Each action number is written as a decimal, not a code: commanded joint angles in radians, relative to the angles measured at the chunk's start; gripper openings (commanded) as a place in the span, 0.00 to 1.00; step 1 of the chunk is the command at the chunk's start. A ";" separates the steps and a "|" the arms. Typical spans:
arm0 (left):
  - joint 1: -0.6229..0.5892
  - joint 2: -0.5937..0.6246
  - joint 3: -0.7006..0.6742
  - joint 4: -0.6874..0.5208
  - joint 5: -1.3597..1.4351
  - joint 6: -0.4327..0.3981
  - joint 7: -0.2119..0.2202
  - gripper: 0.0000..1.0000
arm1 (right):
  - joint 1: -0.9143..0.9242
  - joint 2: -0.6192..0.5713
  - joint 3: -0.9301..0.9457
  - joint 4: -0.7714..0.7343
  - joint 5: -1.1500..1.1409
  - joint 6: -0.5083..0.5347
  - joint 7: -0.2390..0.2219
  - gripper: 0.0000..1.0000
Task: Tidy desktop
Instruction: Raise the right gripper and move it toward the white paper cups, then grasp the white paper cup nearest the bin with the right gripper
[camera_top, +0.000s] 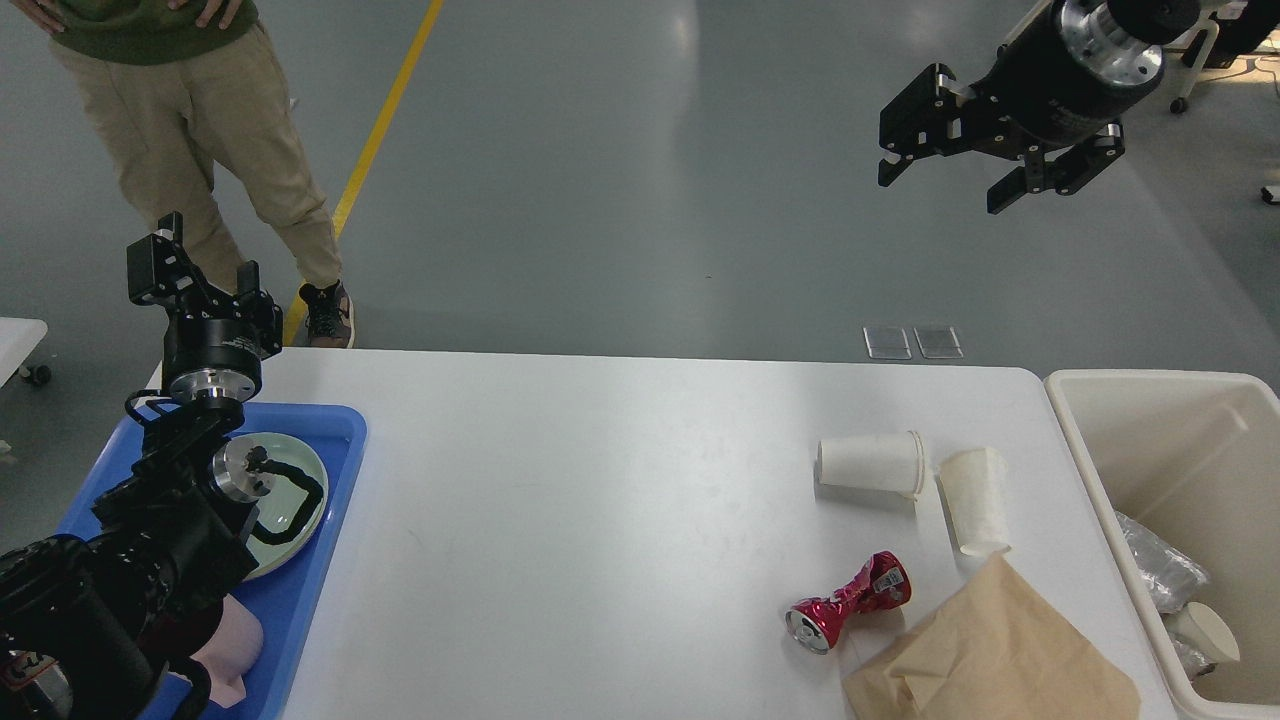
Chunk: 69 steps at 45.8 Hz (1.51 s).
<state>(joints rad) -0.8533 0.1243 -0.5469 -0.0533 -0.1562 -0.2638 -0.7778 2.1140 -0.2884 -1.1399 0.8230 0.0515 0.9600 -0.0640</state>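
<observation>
White worktop (600, 520) carries two cups, so the empty, open right gripper (945, 170) should descend squarely over the nearer cup (868, 464).

Brown paper bag (985, 650) cut off by the bottom edge, cream bin (1105, 480) cut by the right edge, green plate (295, 500) partly hidden behind the left arm, standing person (190, 130) cropped above the waist.
</observation>
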 joint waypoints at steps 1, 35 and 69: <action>0.000 0.000 0.001 0.000 0.000 0.000 0.000 0.96 | -0.057 -0.012 -0.014 -0.001 0.001 0.000 0.000 1.00; 0.000 0.000 -0.001 0.000 0.000 0.000 0.000 0.96 | -0.690 0.009 -0.037 -0.007 -0.016 -0.340 -0.030 1.00; 0.000 0.000 -0.001 0.000 0.000 0.000 0.000 0.96 | -0.990 0.129 -0.031 -0.211 -0.176 -0.753 -0.028 0.72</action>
<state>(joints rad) -0.8533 0.1242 -0.5469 -0.0529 -0.1560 -0.2638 -0.7777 1.1307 -0.1588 -1.1744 0.6068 -0.1255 0.2365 -0.0935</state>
